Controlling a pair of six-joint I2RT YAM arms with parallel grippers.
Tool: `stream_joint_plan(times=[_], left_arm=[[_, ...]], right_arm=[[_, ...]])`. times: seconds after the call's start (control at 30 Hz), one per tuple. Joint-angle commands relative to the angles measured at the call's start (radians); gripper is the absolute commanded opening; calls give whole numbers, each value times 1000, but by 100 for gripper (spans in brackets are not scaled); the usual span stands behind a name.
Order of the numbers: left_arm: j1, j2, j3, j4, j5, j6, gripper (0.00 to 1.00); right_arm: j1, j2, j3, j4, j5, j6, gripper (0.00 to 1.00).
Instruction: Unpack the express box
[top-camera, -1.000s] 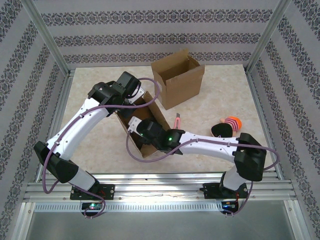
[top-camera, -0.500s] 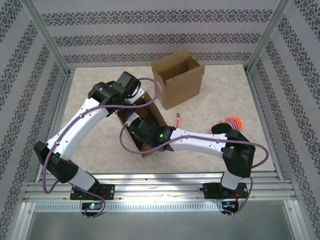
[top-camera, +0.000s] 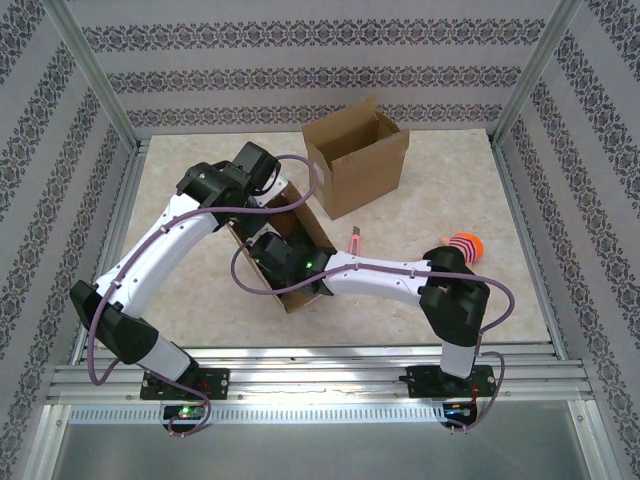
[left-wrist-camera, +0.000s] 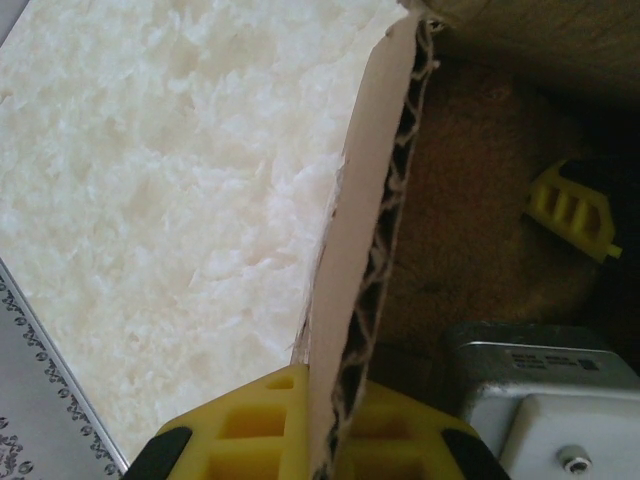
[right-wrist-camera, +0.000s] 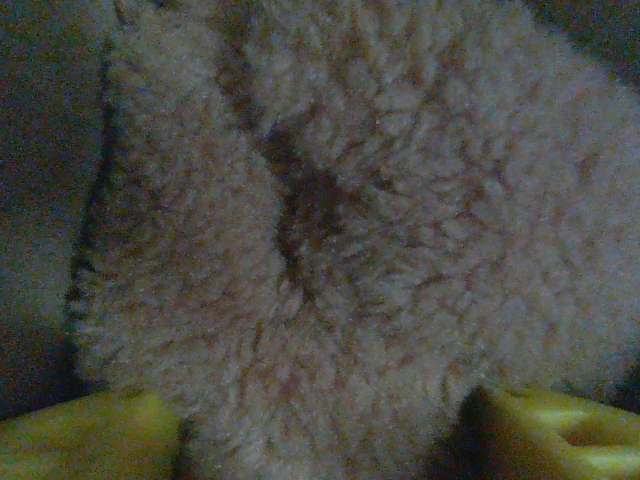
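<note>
Left hand (left-wrist-camera: 320, 440) clamped on box wall (left-wrist-camera: 372, 230), right hand (right-wrist-camera: 320, 425) wide, flanking plush (right-wrist-camera: 380, 200) in wrist view.

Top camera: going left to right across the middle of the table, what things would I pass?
near box → pink tool → striped toy

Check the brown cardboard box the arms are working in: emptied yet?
Not empty. A fuzzy tan plush item lies inside the brown cardboard box; the right gripper straddles it, yellow fingers apart.
</note>
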Motion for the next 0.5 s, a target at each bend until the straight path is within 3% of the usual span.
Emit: stream_joint_plan(times=[0.0,0.1,0.23,0.37,0.47], left_arm=[[-1,-24,18,4,15,-23,0],[-1,-26,20,12,-7,-33,0],[4,-24,26,21,-13,-51,0],[10,-20,26,30,-16,-78,0],[13,-16,27,31,-24,-99,0]], right_arm=[[-15,61,-15,-63,-65,39,66],[-14,49,-24,-58,-70,38,52],[-15,18,-40,-43,-68,35,24],[-15,-17,-52,-33,-64,31,3],[-13,-51,-57,-22,-62,28,0]])
